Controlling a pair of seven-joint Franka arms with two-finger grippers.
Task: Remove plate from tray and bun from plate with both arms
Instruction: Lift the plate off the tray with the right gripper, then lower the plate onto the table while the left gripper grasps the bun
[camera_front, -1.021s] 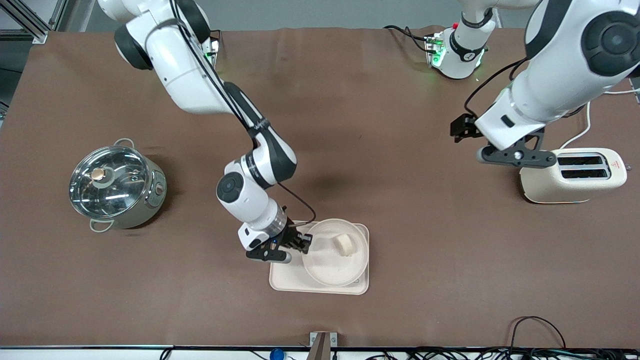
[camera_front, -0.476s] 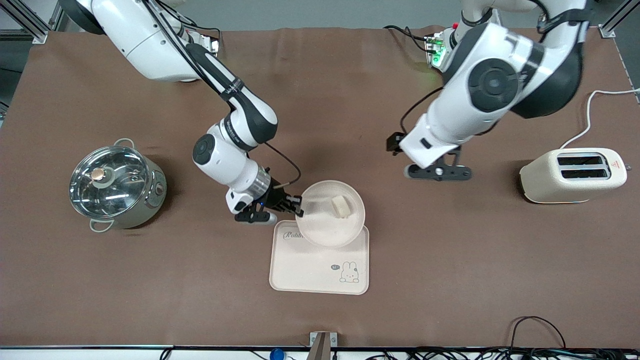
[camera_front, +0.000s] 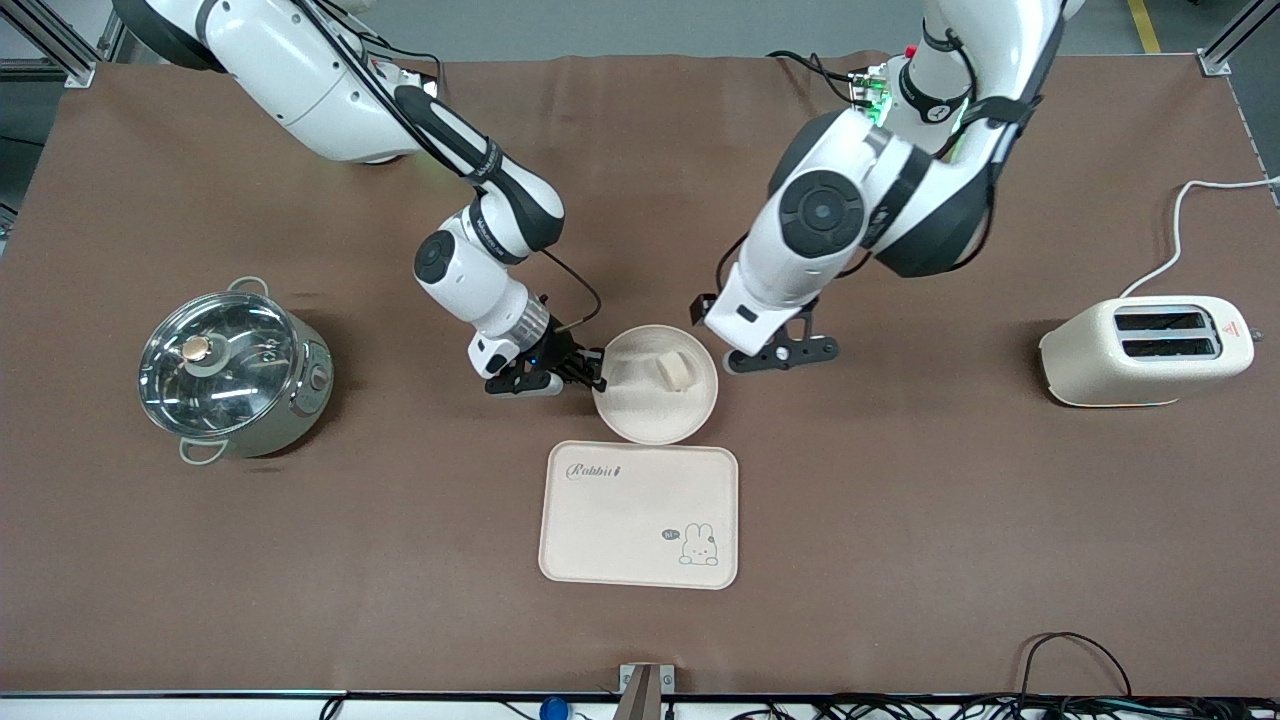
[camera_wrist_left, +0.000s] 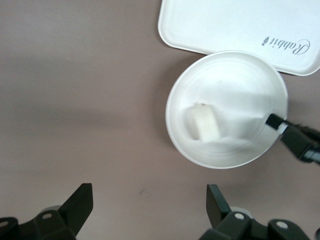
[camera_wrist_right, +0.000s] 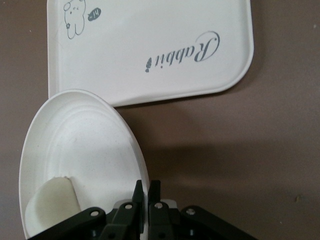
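Two grippers are at work, and the bun sits between them. The left gripper (camera_front: 775, 350) hangs over the bare table just beside the plate (camera_front: 655, 384), on the side toward the left arm's end of the table. Its fingers (camera_wrist_left: 80, 202) are spread wide and hold nothing. In the left wrist view the bun (camera_wrist_left: 202, 123) lies out ahead of the right-hand one of those fingers, well apart from them, so I think this arm is the one to go for it. It needs to move forward over the plate's rim and come down.

The bun is a short thick lump lying flat, a bit off the middle of the plate, on the half closer to the left gripper. Its longer side seems to run toward the left gripper, so the fingers could pinch its shorter sides.

The right gripper (camera_front: 597, 377) pinches the plate's rim tight on the side toward the right arm's end. The plate looks tipped in the right wrist view.

The plate is off the tray (camera_front: 639, 514), which lies nearer the front camera with a small gap between them
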